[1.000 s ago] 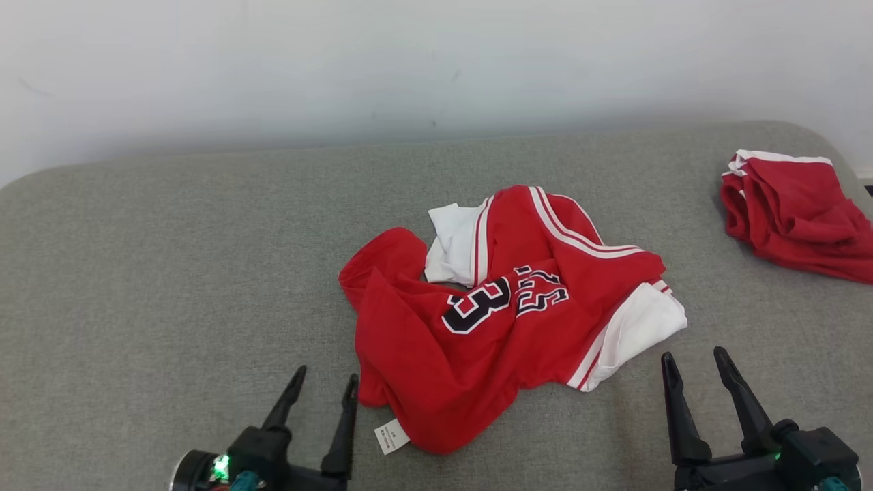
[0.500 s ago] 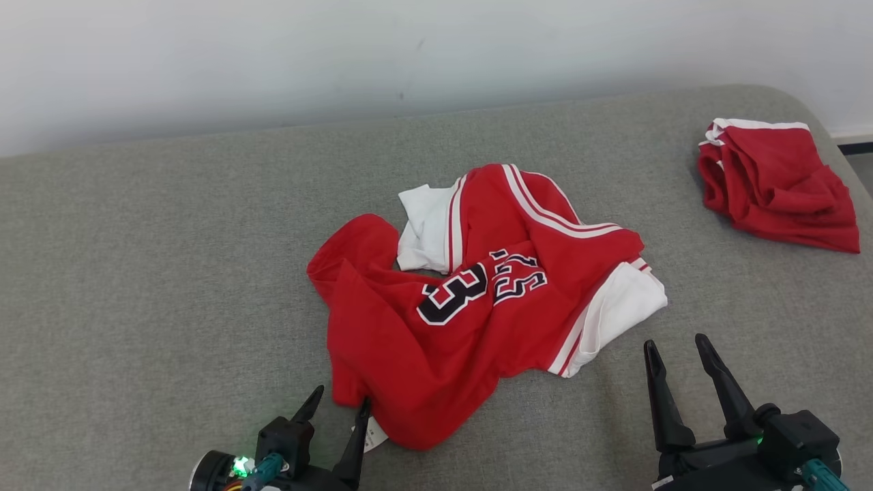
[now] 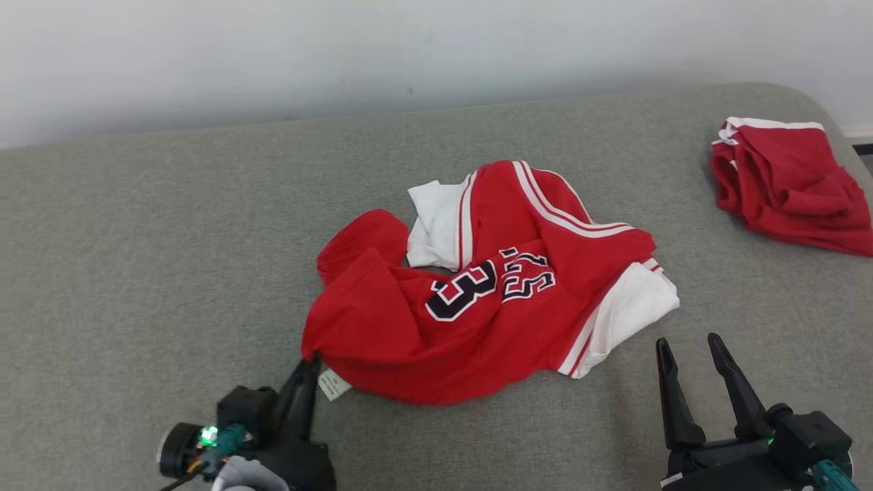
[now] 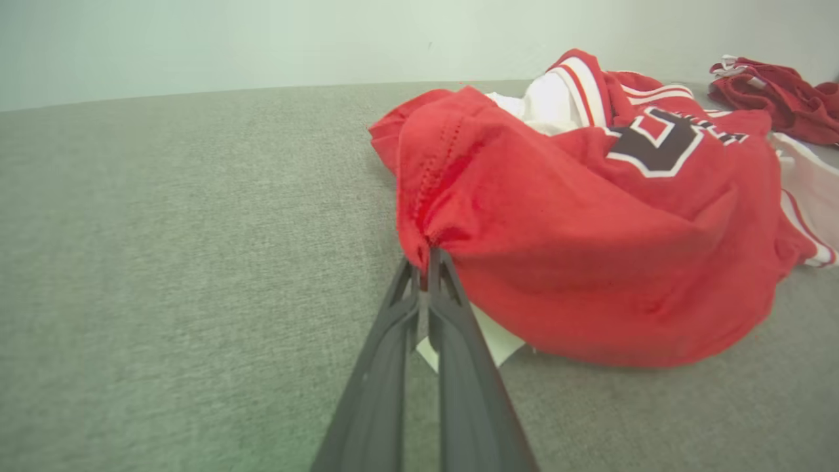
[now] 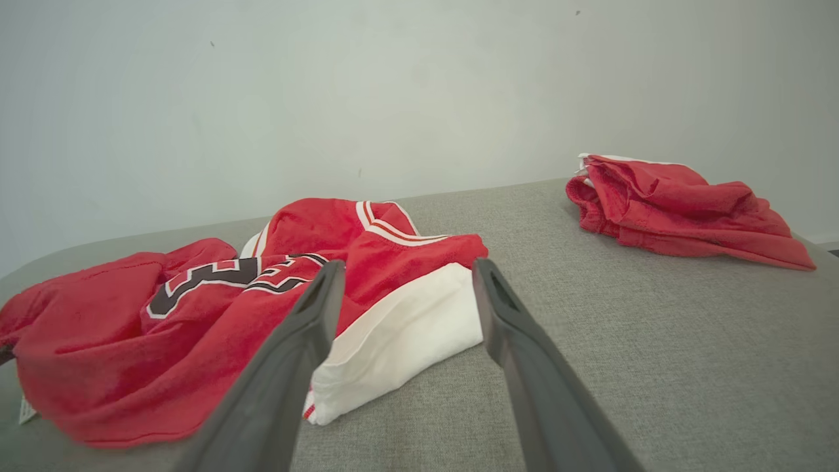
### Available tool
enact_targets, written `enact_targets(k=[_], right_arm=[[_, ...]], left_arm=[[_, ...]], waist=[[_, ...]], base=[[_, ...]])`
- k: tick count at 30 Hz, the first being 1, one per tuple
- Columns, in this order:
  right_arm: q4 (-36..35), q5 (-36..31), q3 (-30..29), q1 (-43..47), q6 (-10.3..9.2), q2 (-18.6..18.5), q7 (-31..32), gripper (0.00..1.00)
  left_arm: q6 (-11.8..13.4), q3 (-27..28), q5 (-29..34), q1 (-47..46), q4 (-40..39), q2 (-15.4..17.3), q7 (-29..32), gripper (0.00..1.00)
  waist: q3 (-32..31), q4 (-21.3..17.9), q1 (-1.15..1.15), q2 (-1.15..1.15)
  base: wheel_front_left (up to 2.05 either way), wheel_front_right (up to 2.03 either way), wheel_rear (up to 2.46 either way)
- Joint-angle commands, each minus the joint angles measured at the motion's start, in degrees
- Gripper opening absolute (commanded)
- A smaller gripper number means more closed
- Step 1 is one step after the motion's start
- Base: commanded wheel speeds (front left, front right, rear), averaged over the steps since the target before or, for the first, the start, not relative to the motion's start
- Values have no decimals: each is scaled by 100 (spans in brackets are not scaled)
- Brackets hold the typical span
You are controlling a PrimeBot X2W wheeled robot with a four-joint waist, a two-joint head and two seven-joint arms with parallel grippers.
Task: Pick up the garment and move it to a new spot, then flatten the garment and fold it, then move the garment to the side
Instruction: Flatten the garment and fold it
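Note:
The garment (image 3: 491,300), a red jersey with white panels and a black number, lies crumpled mid-surface; it also shows in the left wrist view (image 4: 590,216) and the right wrist view (image 5: 216,308). My left gripper (image 3: 310,363) is shut on the garment's near-left hem corner, which is lifted off the surface; its closed tips (image 4: 426,259) pinch the red fabric. A small white tag (image 3: 333,384) hangs beside them. My right gripper (image 3: 689,344) stands open, empty, just short of the white panel (image 5: 400,334).
The grey padded surface (image 3: 136,273) runs up to a pale wall. A second bunched plain red garment (image 3: 791,184) lies at the far right near the rounded corner. Bare surface lies left of the jersey.
My left gripper has closed on the jersey's near-left hem and pulled that corner up and leftward, with the tag following. The head camera shifted a little. The right gripper stays open.

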Motion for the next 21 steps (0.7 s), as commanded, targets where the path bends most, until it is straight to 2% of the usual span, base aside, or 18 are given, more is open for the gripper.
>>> enact_targets(k=[1, 8, 14, 15, 16, 21], right_arm=[[-17, -21, -28, 35, -15, 25, 2, 100], [7, -35, -173, 85, -15, 21, 2, 100], [72, -24, -236, 52, -15, -29, 2, 100], [94, -25, -233, 51, -15, -34, 2, 100], [113, -24, -234, 52, -15, -39, 2, 100], [172, -6, -207, 57, -15, -88, 2, 100]], left_arm=[[35, 106, 35, 120, -237, 106, -18, 0], [94, 341, 73, 739, -1004, 306, -18, 0], [196, 543, -115, 1252, -972, 327, -18, 0], [206, 540, -90, 1281, -962, 319, -18, 87], [239, 577, -121, 1281, -990, 285, -18, 100], [272, 717, -114, 1265, -1229, 202, -18, 100]], waist=[[-36, 154, 0, 0], [-43, 482, 0, 0], [-23, 614, 0, 0], [-34, 618, 0, 0], [-50, 624, 0, 0], [-140, 616, 0, 0]], base=[[0, 0, 0], [0, 0, 0], [0, 0, 0], [0, 0, 0], [0, 0, 0], [0, 0, 0]])
